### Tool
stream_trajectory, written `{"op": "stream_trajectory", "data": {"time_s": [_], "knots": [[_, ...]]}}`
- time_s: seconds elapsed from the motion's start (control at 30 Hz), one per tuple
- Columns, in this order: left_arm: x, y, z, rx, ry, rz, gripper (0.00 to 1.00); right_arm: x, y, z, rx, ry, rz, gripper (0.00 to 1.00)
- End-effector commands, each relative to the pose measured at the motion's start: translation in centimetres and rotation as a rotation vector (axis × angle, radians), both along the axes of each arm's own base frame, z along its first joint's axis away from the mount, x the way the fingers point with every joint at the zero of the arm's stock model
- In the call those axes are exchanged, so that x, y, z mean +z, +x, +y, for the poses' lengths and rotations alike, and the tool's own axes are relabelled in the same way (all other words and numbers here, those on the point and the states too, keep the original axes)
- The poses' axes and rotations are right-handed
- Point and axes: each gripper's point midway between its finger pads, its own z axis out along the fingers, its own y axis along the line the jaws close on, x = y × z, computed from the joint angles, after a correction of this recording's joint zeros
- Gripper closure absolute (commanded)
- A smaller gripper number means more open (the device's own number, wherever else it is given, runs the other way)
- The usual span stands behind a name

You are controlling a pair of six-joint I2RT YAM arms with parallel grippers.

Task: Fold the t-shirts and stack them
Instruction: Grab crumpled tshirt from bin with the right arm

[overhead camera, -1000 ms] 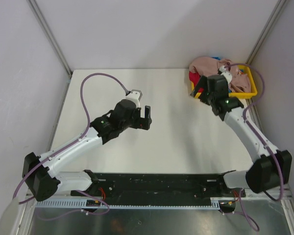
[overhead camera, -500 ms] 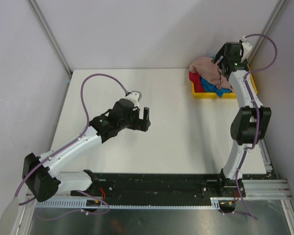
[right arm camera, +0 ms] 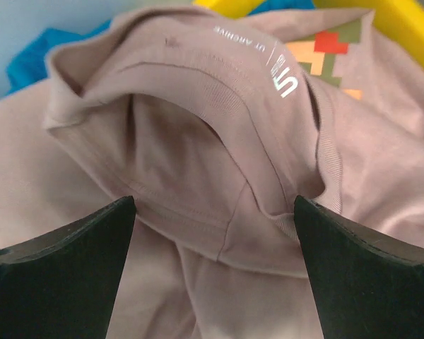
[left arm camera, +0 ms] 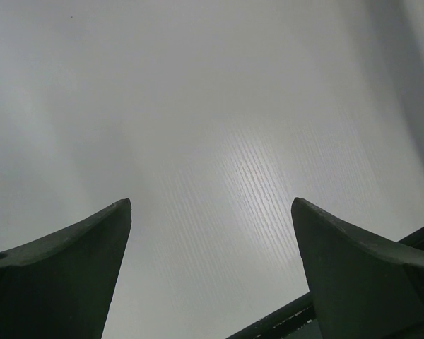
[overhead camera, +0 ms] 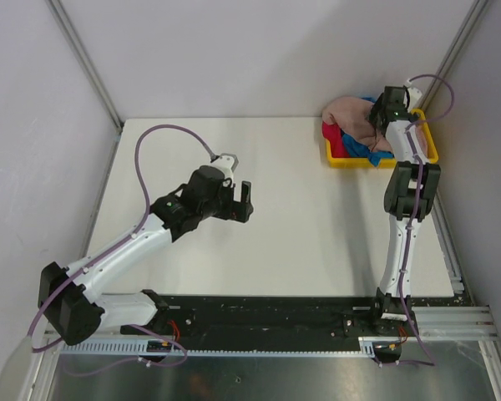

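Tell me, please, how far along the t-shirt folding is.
Done: nothing; the pink t-shirt, blue t-shirt and red t-shirt lie crumpled in the yellow tray. In hand: the open right gripper hovers over the pink collar; the open left gripper hangs above the table. Left: every fold, and the stack.

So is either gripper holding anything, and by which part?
Nothing held: left gripper open over the table; right gripper open over the pink t-shirt, not gripping it.

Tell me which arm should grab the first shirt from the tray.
Right. The right end effector, open, hangs above the pink t-shirt in the yellow tray; the left end effector, also open, is over the table, away from the tray.
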Motion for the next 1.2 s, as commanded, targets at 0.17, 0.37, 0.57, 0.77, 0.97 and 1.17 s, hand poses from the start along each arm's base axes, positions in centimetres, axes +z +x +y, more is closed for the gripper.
{"op": "stream_trajectory", "data": {"time_s": [0.17, 0.37, 0.57, 0.77, 0.97, 1.17], "knots": [[0.9, 0.8, 0.5, 0.007, -0.006, -0.027, 0.01, 0.3, 1.9, -0.5, 0.011, -0.02, -0.059, 0.08], [0.6, 0.9, 0.5, 0.012, -0.004, -0.018, 0.01, 2.6, 1.6, -1.0, -0.002, -0.018, -0.097, 0.78], [0.9, 1.0, 0.7, 0.021, -0.007, -0.027, 0.01, 7.4, 0.5, -1.5, -0.029, -0.034, -0.156, 1.0], [1.2, 1.1, 1.0, 0.032, -0.009, -0.038, 0.0, 15.8, -1.4, -1.5, -0.037, -0.084, -0.276, 1.0], [1.5, 1.3, 1.1, 0.043, -0.015, -0.041, 0.0, 23.2, -3.9, -0.4, -0.023, -0.11, -0.392, 1.0], [1.8, 1.4, 1.5, 0.056, -0.018, -0.05, 0.0, 30.9, -7.1, 1.5, 0.016, -0.103, -0.541, 1.0]]}}
